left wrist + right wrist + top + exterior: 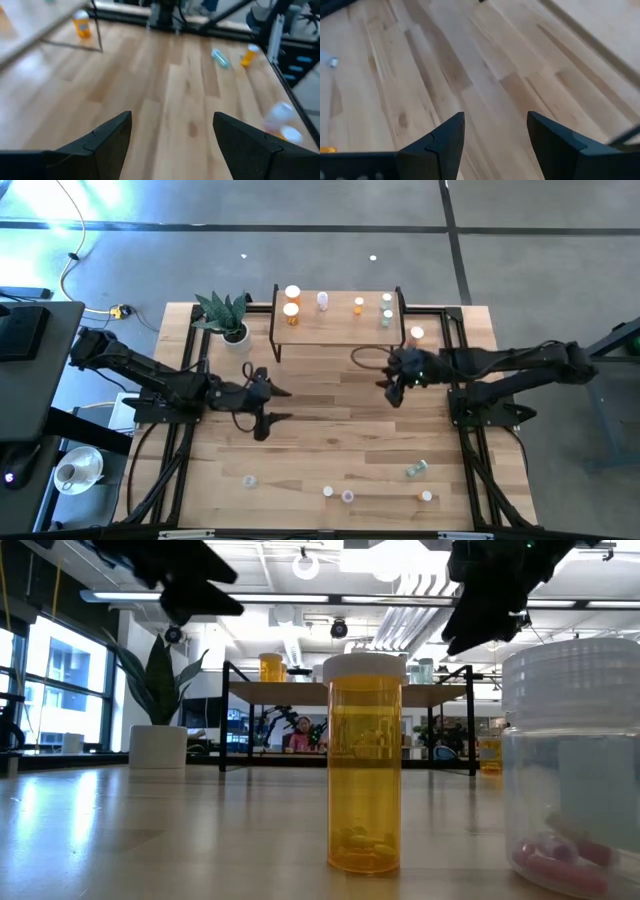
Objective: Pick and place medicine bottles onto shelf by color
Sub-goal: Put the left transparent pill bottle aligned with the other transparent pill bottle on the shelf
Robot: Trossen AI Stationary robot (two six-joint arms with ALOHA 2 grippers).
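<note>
Six medicine bottles (pixel 291 292) are already stood on the shelf (pixel 336 329), grouped by colour as the task asks: orange ones at the end nearest the potted plant (pixel 226 314), a white one and a small orange one near the middle, and pale green ones at the end farthest from the plant. One more orange bottle (pixel 417 334) is seen on the tabletop (pixel 330 415) just past that far end of the shelf. Five others are left along the table edge well apart from the shelf, judged to be awaiting sorting. Most are set upright on their bases, long axes vertical and white caps upward; the pale green bottle (pixel 417 469) among them is laid on its side, its long axis flat to the tabletop and angled obliquely to the shelf's long edge. The left gripper (pixel 277 405) is held above bare wood in front of the shelf's plant end, its fingers spread wide and nothing between them. The right gripper (pixel 390 387) is held in front of the shelf's other end, its fingers parted and likewise empty.
</note>
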